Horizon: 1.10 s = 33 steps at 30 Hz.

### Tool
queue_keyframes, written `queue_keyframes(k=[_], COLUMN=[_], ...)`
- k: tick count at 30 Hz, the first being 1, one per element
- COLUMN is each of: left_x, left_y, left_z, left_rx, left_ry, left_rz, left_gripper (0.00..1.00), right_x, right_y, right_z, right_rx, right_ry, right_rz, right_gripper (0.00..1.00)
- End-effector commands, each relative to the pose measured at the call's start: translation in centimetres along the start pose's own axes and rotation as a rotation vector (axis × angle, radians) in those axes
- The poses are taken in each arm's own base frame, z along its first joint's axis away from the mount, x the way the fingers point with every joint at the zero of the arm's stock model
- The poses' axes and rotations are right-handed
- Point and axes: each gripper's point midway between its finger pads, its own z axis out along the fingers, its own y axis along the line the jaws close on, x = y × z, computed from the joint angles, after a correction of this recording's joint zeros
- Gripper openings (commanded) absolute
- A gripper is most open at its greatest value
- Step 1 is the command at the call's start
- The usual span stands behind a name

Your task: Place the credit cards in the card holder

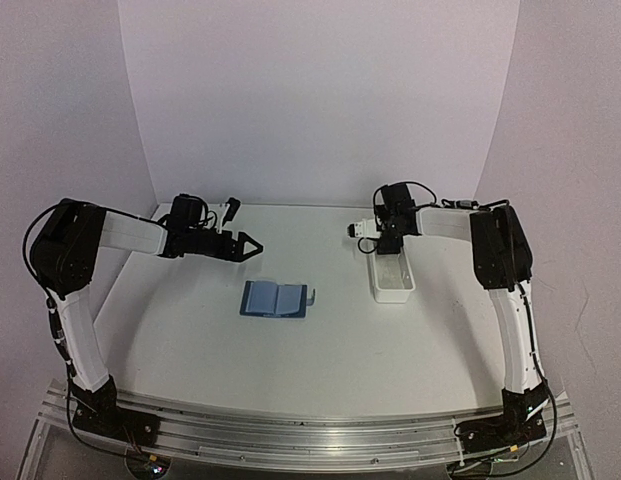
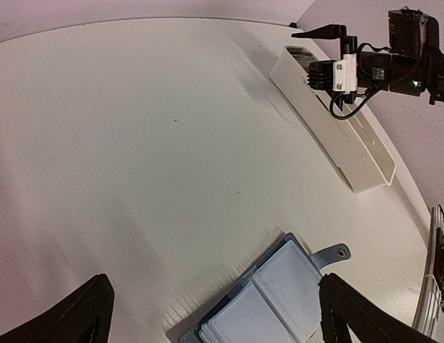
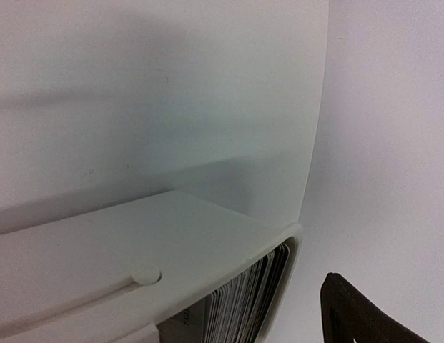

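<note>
The dark-blue card holder (image 1: 275,299) lies open on the table with its clear pockets up and its snap tab (image 2: 334,254) pointing right. My left gripper (image 1: 252,246) hovers open just behind it; in the left wrist view the card holder (image 2: 279,296) lies between and below the two fingers (image 2: 71,318). The credit cards (image 3: 250,304) stand packed on edge in the far end of a long white tray (image 1: 392,280). My right gripper (image 1: 390,245) hangs open over that end, holding nothing. Only one of its fingers (image 3: 357,314) shows in the right wrist view, beside the tray.
The white tray (image 2: 350,143) runs front to back at the right of the table, its near part without cards. White backdrop walls close the table at the back and on both sides. The arm bases stand on a metal rail (image 1: 290,430) at the near edge.
</note>
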Motion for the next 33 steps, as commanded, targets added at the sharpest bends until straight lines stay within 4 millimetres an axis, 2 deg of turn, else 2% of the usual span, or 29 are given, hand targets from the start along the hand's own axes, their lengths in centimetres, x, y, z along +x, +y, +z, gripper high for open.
queue_keyframes(k=[1, 5, 11, 16, 33], left_x=[-2.3, -2.3, -2.2, -2.2, -2.0], left_y=[0.0, 0.0, -0.2, -0.2, -1.1], left_z=[-0.2, -0.3, -0.4, -0.5, -0.6], left_rx=[-0.005, -0.004, 0.006, 0.009, 0.054], left_ry=[-0.054, -0.054, -0.053, -0.056, -0.046], left_rz=[0.031, 0.031, 0.032, 0.032, 0.016], left_gripper=[0.99, 0.99, 0.99, 0.99, 0.99], right_x=[-0.2, -0.2, -0.4, -0.5, -0.7], right_y=[-0.5, -0.8, -1.1, -1.6, -0.8], right_z=[-0.2, -0.7, -1.5, -2.1, -3.8], right_rx=[0.025, 0.027, 0.018, 0.015, -0.072], right_ry=[0.001, -0.002, -0.016, -0.021, -0.041], right_rz=[0.022, 0.028, 0.045, 0.064, 0.121], right_gripper=[0.85, 0.70, 0.60, 0.45, 0.19])
